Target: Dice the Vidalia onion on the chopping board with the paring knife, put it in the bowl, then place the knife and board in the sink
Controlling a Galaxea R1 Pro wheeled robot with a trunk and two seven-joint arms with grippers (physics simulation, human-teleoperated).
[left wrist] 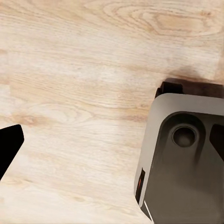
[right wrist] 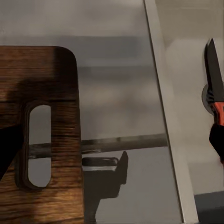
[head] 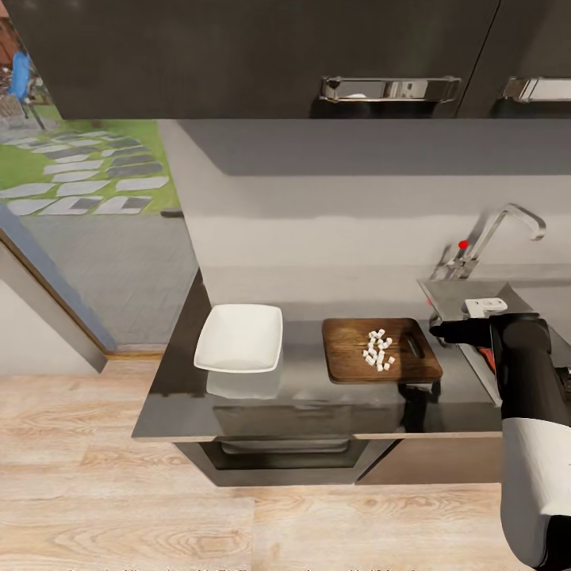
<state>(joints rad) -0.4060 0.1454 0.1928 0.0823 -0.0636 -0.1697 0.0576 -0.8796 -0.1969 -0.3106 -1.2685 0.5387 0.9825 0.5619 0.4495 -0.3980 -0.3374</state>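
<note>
in the head view, the right gripper [head: 438, 331] is seen reaching in just beyond the handle end of the chopping board [head: 349, 366], over the strip of countertop [head: 301, 396] between board and sink [head: 452, 295]. the diced onion [head: 377, 349] lies as a small pile of white cubes on the board, on the side of the gripper away from the sink, and the bowl [head: 239, 337] stands farther off the same way, well apart from the board. whether the fingers are apart or together cannot be told from here.

in the left wrist view, only wooden floor [left wrist: 84, 84] and part of the robot's base [left wrist: 182, 158] are shown; dark finger tips are caught at both edges, wide apart, so the left gripper is judged open. that arm is judged well away from the work.

in the right wrist view, the paring knife [right wrist: 215, 93] is seen lying in the sink basin, its long axis roughly parallel to the sink edge, blade pointing away from the camera. the board's slot handle [right wrist: 38, 144] lies to the other side of the gripper, with bare steel between. dark finger shapes are glimpsed at both edges, which suggests the fingers are apart, with nothing between them.

the coming move is judged to turn on the paring knife lying in the sink, with the right arm the nearer.
</note>
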